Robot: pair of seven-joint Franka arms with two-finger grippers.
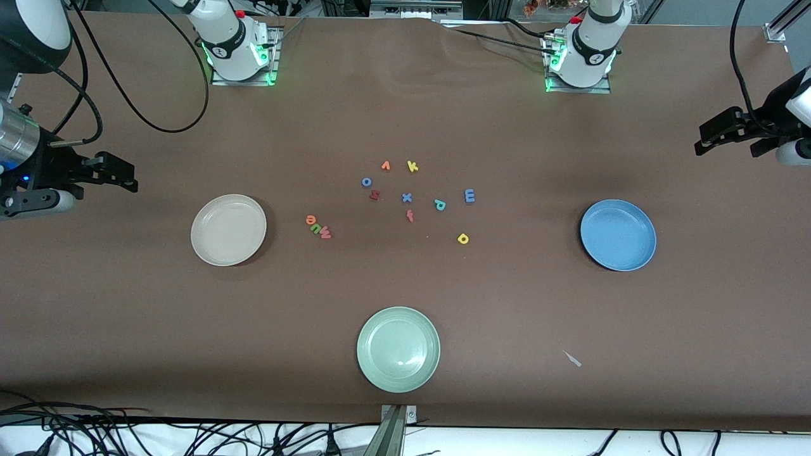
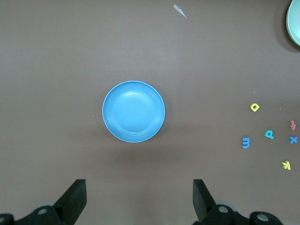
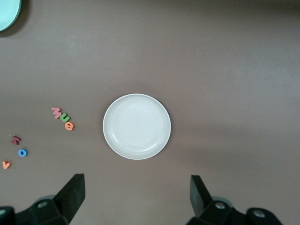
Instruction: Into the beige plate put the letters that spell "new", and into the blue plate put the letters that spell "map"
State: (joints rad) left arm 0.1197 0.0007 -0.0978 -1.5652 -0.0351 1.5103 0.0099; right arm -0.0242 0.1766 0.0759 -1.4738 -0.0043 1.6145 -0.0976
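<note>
Left hand (image 2: 137, 199) wide open, empty, over counter (image 1: 570, 158) near blue plate (image 1: 618, 235); right hand (image 3: 136, 197) likewise by beige plate (image 1: 229, 229); e-n-w (image 1: 318, 227) beside beige plate; m (image 1: 469, 196), p (image 1: 440, 204), a (image 1: 463, 238) mid-counter.

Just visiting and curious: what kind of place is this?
Probably a robotics lab: two arms bolted to a brown table, loose cables along its edge, and foam letters and plates such as the beige plate laid out.

place: robotics lab | evidence: arm bases (image 1: 239, 44) bolted to brown-covered table (image 1: 127, 304), loose cables (image 1: 127, 437)
</note>
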